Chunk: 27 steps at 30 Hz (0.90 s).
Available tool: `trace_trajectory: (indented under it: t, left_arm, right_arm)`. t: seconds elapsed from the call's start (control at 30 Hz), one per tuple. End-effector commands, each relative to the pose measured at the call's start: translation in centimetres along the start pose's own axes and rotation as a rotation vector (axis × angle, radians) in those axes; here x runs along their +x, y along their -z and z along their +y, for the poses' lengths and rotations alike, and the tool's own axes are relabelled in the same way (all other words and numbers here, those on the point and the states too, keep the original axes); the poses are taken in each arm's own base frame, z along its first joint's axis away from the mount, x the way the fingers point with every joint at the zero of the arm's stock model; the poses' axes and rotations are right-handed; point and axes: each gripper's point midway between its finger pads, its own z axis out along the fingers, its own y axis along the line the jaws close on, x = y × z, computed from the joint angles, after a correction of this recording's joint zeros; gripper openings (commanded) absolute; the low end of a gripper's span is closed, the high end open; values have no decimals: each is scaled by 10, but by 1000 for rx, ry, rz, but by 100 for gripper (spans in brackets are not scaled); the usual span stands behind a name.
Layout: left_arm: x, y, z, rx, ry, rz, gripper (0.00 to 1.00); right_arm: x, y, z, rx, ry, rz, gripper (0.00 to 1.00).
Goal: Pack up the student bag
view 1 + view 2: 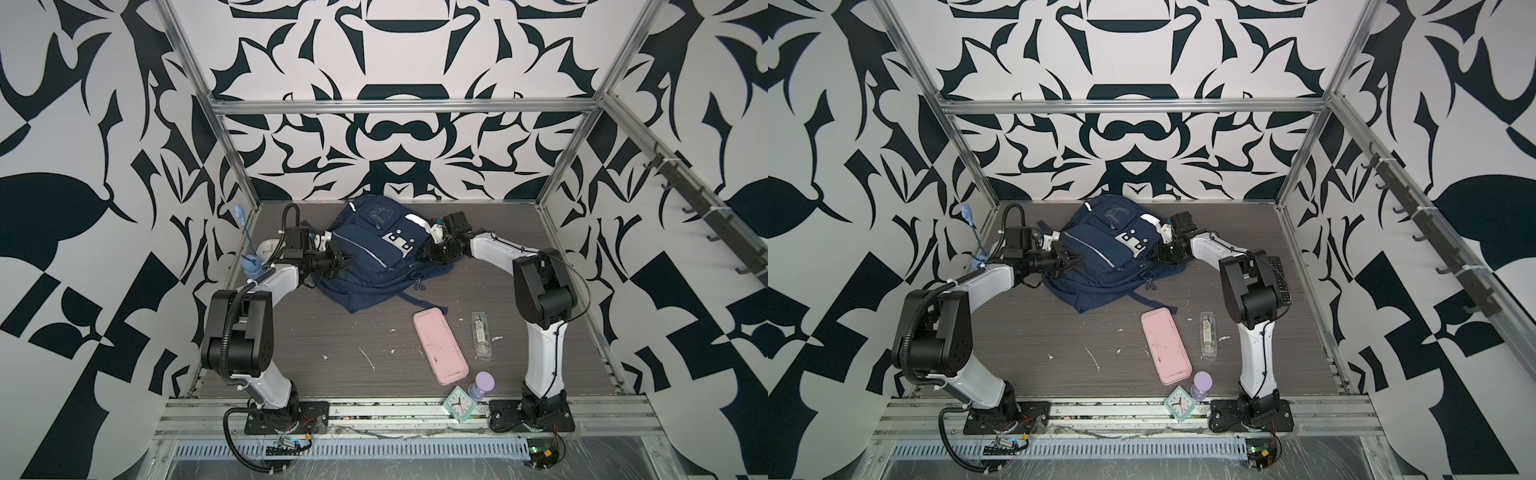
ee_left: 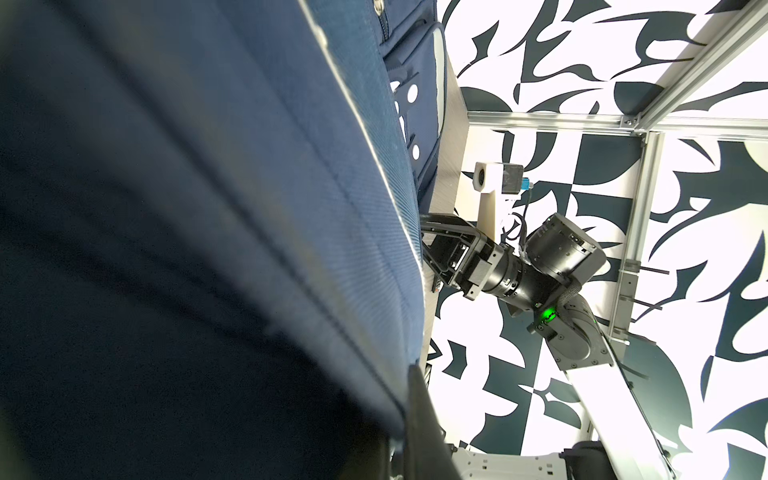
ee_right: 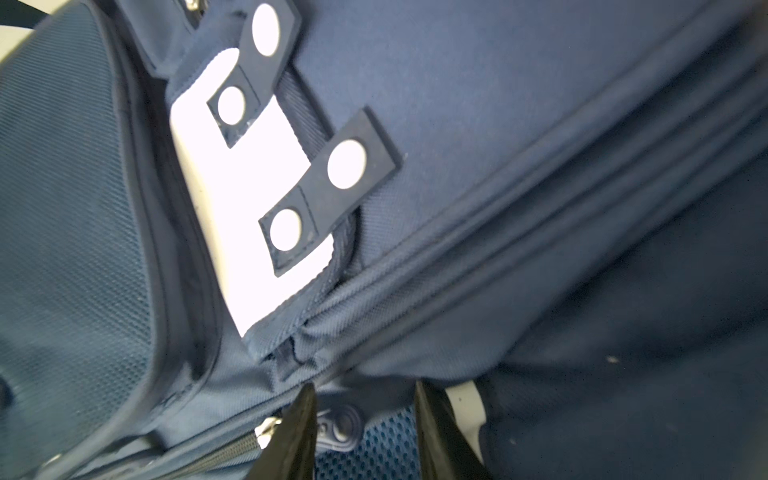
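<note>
Student bag (image 1: 365, 268) fabric in left hand (image 1: 346, 262)

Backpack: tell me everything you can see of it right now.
The backpack is navy woven cloth, soft and slumped, lying at the back of the table, with a strap trailing forward. A white-grey flap with studded tabs sits on its front, and silver strips edge the panels. The left gripper, shut, meets the side nearest it; whether it pinches cloth is unclear. The right gripper has its fingers open around a zip pull on the opposite side.
</note>
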Motion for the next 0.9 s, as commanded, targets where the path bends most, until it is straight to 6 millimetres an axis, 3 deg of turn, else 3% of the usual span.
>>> trace_trajectory:
  t: [0.0,0.37,0.87]
  left_arm:
    - [-9,6,-12,23,-41,-24,5]
    - [-7,7,-14,27,-45,-23,5]
    - [-6,8,-15,28,-44,-25,5]
  right_arm:
    - [-2,3,14,-60,11,-6,39]
    - [-3,25,20,-34,33,-47,37]
    - [-2,11,20,-74,21,-19,37]
